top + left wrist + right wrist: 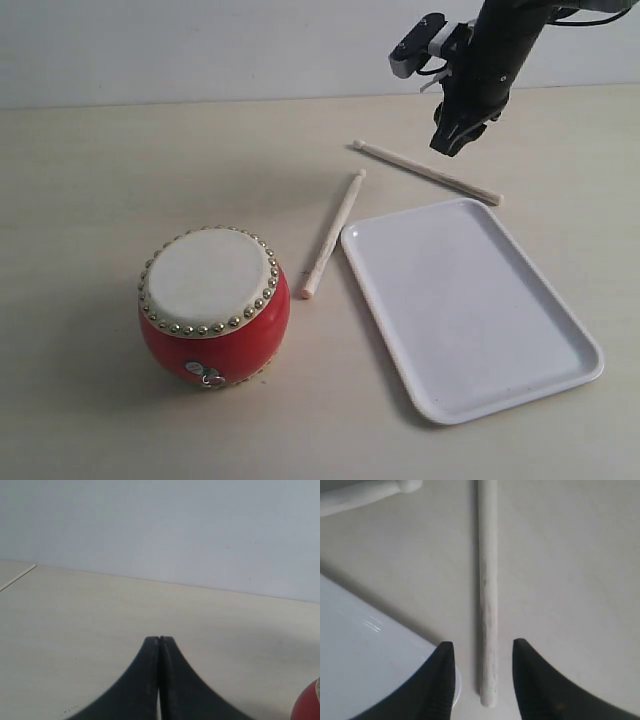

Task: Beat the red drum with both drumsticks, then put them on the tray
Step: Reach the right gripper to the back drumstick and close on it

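Note:
The red drum (213, 305) with its cream skin stands upright at the front left, and its edge (309, 705) shows in the left wrist view. Both drumsticks lie on the table. One drumstick (333, 235) lies between the drum and the white tray (470, 300). The other drumstick (428, 172) lies just beyond the tray's far edge. My right gripper (452, 145) hangs open over this second stick, whose butt end (488, 605) lies between the fingers, untouched. My left gripper (159, 639) is shut on nothing and is out of the exterior view.
The tray's corner (365, 650) lies right beside one right finger (445, 680). The rounded tip of the first stick (365, 492) shows ahead of the right gripper. A pale wall runs behind the table.

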Action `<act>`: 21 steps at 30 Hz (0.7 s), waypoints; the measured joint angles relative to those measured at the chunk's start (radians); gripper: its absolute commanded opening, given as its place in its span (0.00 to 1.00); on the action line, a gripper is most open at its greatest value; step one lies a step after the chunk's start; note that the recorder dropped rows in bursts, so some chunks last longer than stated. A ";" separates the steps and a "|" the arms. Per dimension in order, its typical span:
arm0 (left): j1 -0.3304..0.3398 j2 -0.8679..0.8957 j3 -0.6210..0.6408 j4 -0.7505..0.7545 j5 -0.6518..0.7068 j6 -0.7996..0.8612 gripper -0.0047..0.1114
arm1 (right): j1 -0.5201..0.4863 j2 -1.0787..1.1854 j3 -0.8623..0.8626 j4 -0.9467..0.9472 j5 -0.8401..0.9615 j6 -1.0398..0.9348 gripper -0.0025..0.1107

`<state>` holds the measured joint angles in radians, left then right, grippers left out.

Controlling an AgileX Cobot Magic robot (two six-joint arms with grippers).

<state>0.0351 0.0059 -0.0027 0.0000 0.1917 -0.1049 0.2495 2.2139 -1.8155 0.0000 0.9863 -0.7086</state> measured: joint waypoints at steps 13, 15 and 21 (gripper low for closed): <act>0.000 0.000 0.000 0.000 0.000 0.000 0.04 | 0.000 0.075 0.000 0.000 -0.069 -0.014 0.36; 0.000 0.000 0.000 0.000 0.000 0.000 0.04 | 0.000 0.079 0.000 0.006 -0.073 -0.014 0.36; 0.000 0.000 0.000 0.000 0.000 0.000 0.04 | 0.000 0.115 0.000 0.015 -0.061 -0.014 0.36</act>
<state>0.0351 0.0059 -0.0027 0.0000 0.1917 -0.1049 0.2495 2.3288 -1.8155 0.0148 0.9255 -0.7230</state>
